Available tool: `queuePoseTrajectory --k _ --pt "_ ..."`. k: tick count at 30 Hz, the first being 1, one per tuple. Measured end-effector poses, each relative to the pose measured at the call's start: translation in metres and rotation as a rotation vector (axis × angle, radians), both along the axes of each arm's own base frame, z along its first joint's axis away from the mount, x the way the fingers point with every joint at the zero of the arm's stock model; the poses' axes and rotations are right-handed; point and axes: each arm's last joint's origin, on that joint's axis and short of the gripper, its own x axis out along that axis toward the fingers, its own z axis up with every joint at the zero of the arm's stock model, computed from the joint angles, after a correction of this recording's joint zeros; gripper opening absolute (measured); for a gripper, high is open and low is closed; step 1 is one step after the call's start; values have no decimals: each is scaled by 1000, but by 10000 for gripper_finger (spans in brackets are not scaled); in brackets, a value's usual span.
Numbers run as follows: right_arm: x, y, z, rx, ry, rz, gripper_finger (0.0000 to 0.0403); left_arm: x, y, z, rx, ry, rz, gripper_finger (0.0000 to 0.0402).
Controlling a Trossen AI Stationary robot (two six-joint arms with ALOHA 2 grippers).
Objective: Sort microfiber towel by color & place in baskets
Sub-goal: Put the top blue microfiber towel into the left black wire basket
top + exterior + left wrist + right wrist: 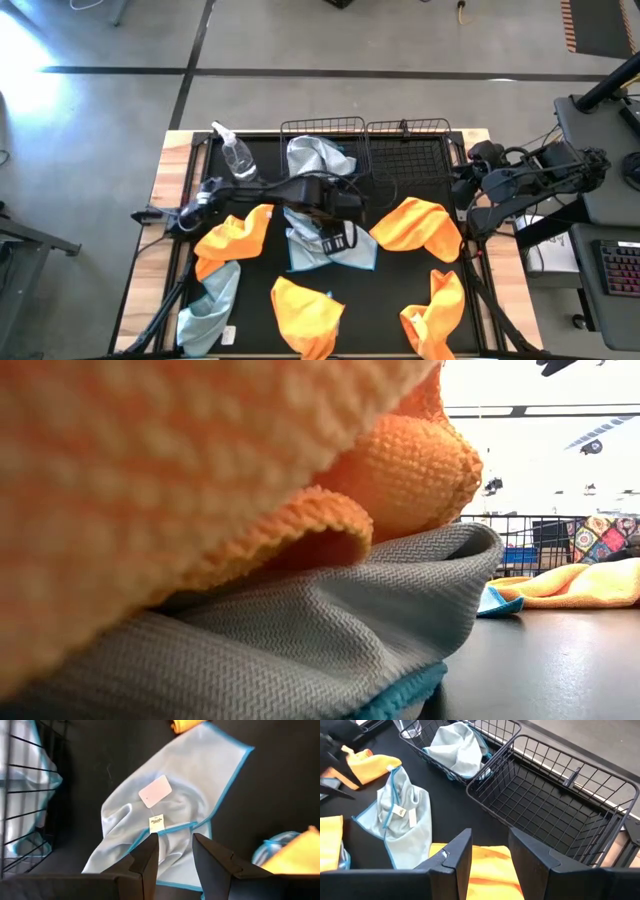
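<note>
The left end effector point(338, 237) hovers with its fingers narrowly apart over a blue-grey towel point(325, 245) at the middle of the bench point(160, 180), holding nothing. The right end effector point(462, 190) waits near the right edge, slightly open, beside the empty basket point(410, 150). The other basket point(322, 128) holds a blue-grey towel point(312, 155); orange towels point(415, 225) lie scattered around.

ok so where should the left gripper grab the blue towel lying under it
Likely best at the raised fold beside the white tags, coming straight down. The blue-grey towel lies crumpled on the mat, and the left gripper hovers over that ridge with its fingers open. The flat corner gives less to pinch.
</note>
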Motion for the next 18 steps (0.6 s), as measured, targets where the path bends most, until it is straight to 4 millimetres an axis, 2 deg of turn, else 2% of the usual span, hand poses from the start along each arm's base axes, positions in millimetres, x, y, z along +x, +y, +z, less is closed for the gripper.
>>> queuePoseTrajectory --k 11,18 --pt "1 1 -4 19 25 12 123 28 0 -67 16 149 -43 103" --pt "2 2 -10 38 52 15 123 39 0 -101 20 206 -49 104"
